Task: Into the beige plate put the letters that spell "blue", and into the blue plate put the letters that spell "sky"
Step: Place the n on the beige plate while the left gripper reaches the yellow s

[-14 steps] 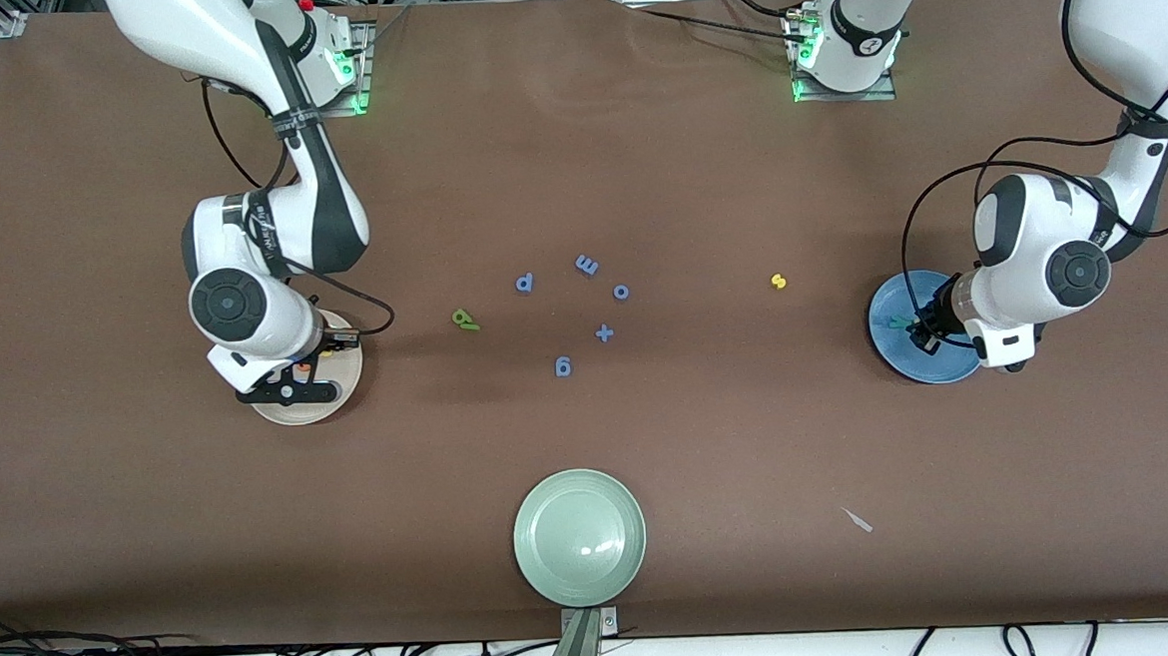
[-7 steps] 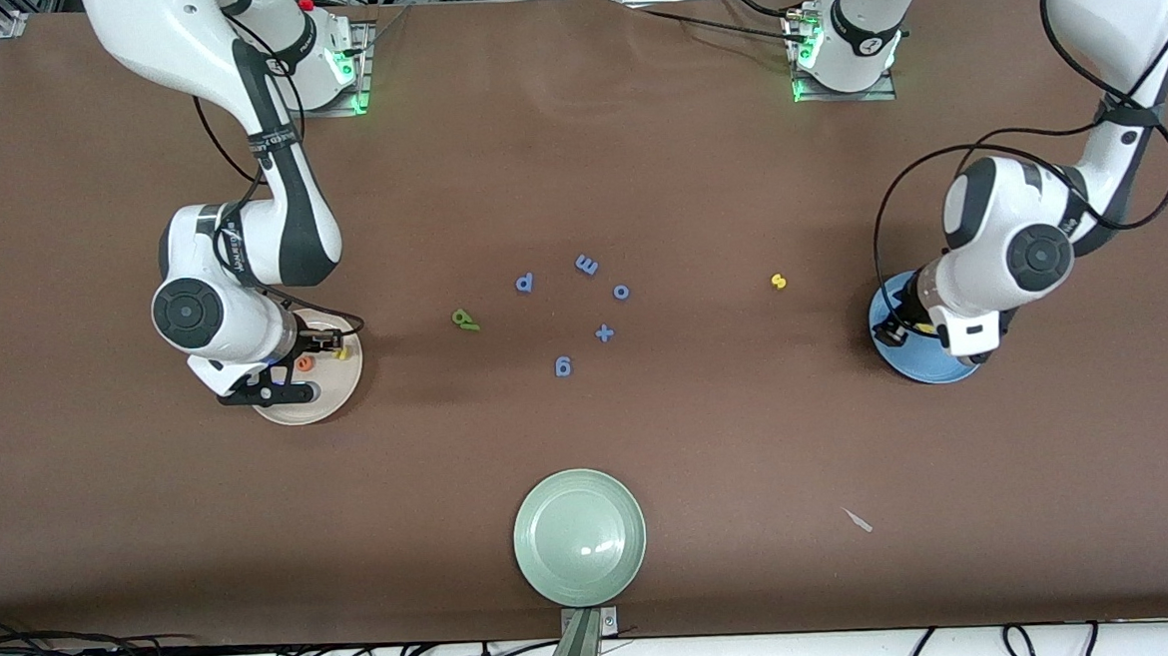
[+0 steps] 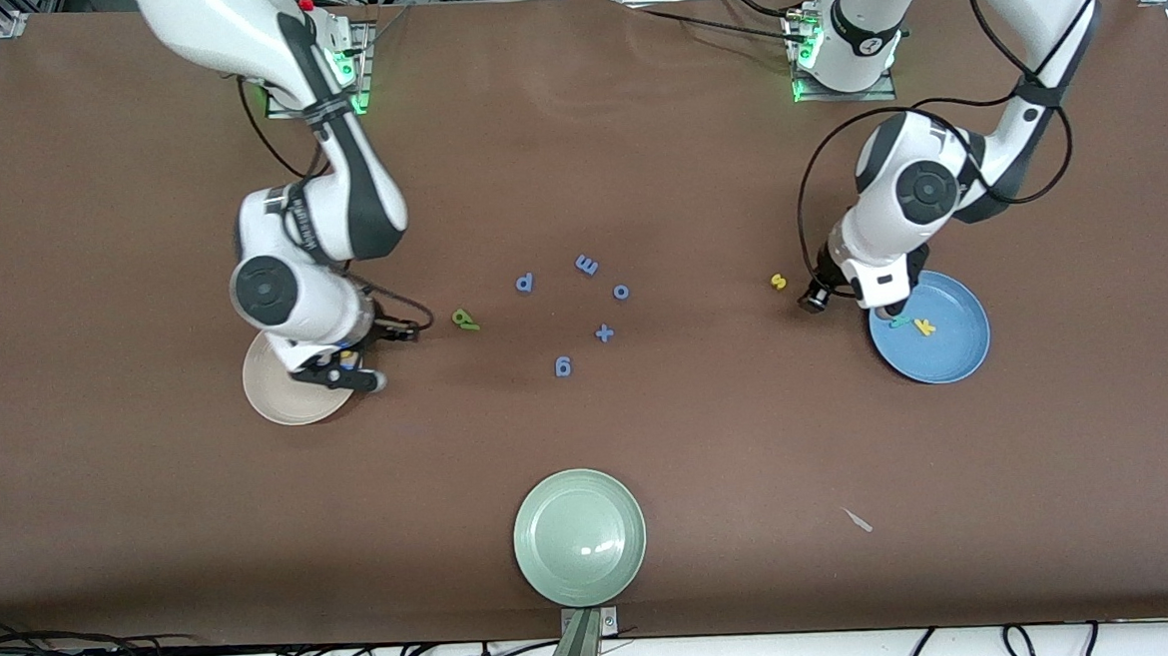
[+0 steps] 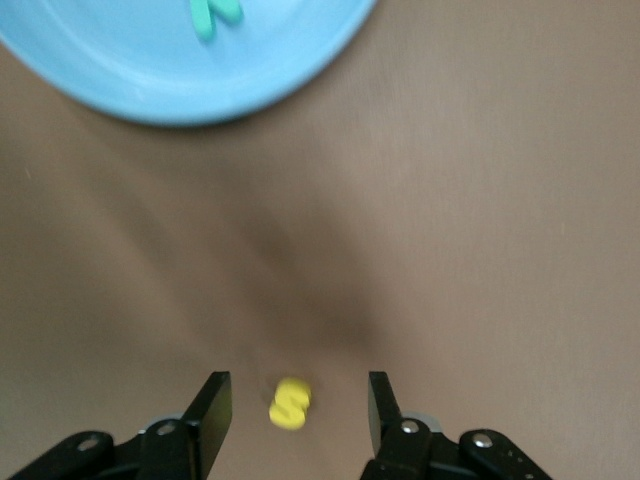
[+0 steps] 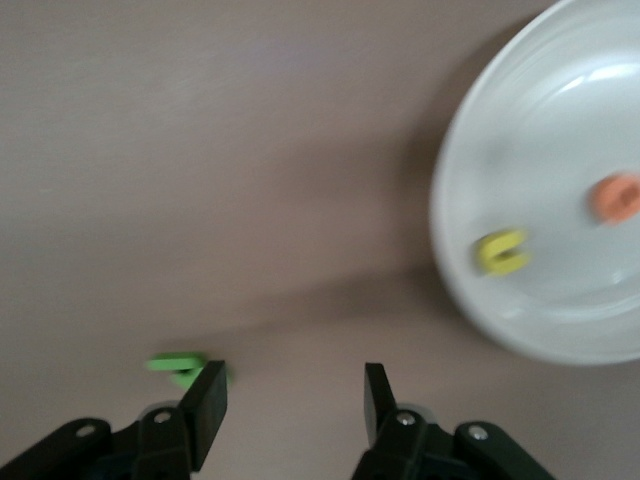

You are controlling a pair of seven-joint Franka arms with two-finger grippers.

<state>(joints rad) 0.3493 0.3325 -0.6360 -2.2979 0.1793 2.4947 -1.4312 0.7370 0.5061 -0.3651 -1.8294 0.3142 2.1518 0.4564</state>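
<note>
Left gripper [image 4: 295, 405], jaws apart and empty, is hovering over the yellow s [image 3: 778, 281] beside the blue plate [image 3: 957, 353], which is holding k and y. Right gripper [image 5: 290, 400], also parted, is hanging near a green letter [image 3: 464, 320]; beige plate [image 3: 273, 399] is holding e and u.

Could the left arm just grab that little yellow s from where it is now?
Probably yes. The left gripper is open and empty, hanging above the bare table beside the blue plate, and the yellow s lies alone between its fingers in the wrist view, with nothing else near it.
</note>
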